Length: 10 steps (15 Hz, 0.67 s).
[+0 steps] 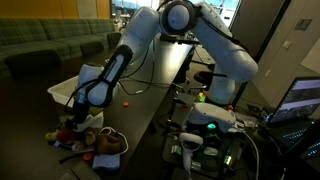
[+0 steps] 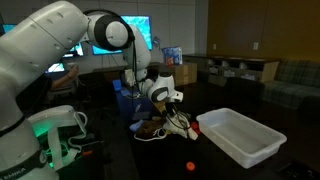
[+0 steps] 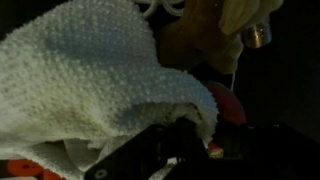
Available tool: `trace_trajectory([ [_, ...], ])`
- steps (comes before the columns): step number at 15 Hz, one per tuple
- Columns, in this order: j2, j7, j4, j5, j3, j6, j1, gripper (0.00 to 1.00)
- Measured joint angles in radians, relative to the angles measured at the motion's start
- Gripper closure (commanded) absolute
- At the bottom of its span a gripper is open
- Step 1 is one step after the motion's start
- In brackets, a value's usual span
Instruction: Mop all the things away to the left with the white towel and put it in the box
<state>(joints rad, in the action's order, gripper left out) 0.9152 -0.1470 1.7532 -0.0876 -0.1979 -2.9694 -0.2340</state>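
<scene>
The white towel (image 3: 90, 80) fills most of the wrist view and bunches down between my dark fingers. My gripper (image 3: 185, 140) is shut on it. In both exterior views my gripper (image 1: 88, 112) (image 2: 170, 100) (image 2: 176, 97) is low over a pile of small things (image 1: 98, 142) (image 2: 163, 126) on the dark table. The towel shows only as a white patch at the fingers. The white box (image 1: 72, 92) (image 2: 240, 136) stands open and empty beside the pile. A red item (image 3: 226, 104) lies just past the towel's edge.
A small red ball (image 1: 125, 103) (image 2: 192, 165) lies alone on the table away from the pile. A tan soft item (image 3: 200, 40) and a metal cap (image 3: 258, 37) sit beyond the towel. The robot base (image 1: 212, 118) and monitors stand at the table's side.
</scene>
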Motion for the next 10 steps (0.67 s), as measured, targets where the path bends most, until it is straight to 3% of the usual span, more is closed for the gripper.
trace_trajectory([
  [6, -0.003, -0.014, -0.045, -0.012, -0.057, -0.037, -0.053, 0.94],
  [10, -0.034, 0.022, -0.040, -0.018, -0.185, -0.030, 0.015, 0.94],
])
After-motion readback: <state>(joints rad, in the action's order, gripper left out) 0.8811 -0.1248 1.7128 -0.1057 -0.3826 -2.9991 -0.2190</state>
